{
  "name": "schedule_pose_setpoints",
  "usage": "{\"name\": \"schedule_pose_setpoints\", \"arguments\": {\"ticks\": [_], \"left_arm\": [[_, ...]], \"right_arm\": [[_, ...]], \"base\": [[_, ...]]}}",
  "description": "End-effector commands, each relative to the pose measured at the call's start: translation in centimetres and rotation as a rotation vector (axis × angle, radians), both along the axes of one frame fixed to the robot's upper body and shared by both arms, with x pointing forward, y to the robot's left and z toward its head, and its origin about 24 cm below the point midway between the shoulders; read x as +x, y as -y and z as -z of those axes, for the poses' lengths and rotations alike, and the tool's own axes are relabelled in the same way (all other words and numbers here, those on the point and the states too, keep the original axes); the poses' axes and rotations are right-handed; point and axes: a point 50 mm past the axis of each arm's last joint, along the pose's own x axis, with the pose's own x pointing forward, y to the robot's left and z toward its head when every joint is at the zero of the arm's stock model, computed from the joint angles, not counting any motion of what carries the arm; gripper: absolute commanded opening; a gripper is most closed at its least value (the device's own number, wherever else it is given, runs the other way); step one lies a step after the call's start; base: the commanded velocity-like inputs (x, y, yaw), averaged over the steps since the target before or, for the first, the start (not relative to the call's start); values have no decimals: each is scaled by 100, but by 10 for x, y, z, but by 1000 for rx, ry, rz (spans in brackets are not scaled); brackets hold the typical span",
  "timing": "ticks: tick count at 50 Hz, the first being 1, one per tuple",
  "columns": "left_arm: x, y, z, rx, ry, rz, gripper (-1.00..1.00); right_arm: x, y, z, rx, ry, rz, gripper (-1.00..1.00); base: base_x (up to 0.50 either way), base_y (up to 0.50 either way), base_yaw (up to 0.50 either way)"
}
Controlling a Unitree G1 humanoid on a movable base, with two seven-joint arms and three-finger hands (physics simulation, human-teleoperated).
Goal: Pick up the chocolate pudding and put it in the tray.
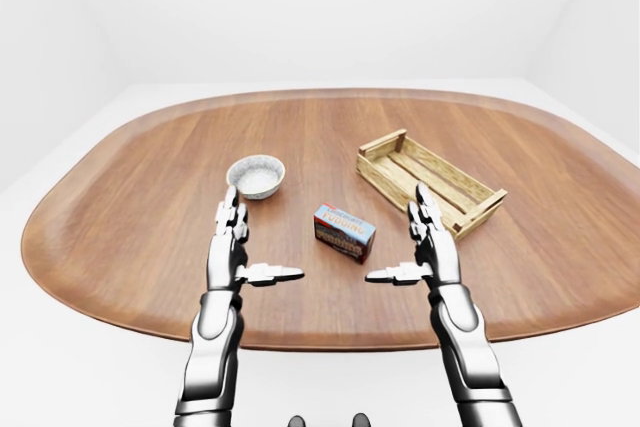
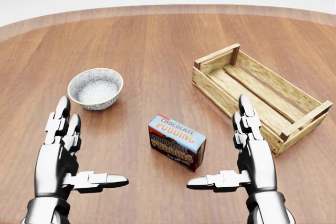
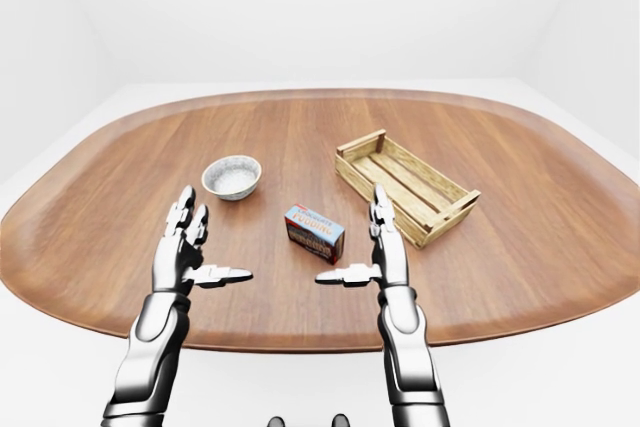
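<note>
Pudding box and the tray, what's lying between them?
Nothing: in the head view bare table, partly hidden by the right hand, separates the pudding box from the tray.
</note>
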Motion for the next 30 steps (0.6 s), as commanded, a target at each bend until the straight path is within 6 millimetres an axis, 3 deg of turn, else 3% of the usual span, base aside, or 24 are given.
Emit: {"name": "schedule_pose_setpoints", "arguments": {"ticks": [1, 30], "left_arm": [[-9, -5, -34, -113, 184, -31, 100], [-8, -3, -33, -141, 183, -10, 100]], "right_arm": [[-9, -1, -19, -34, 107, 12, 100], [-9, -1, -18, -17, 101, 4, 100]], "base": [[27, 0, 0], [26, 0, 0]]}}
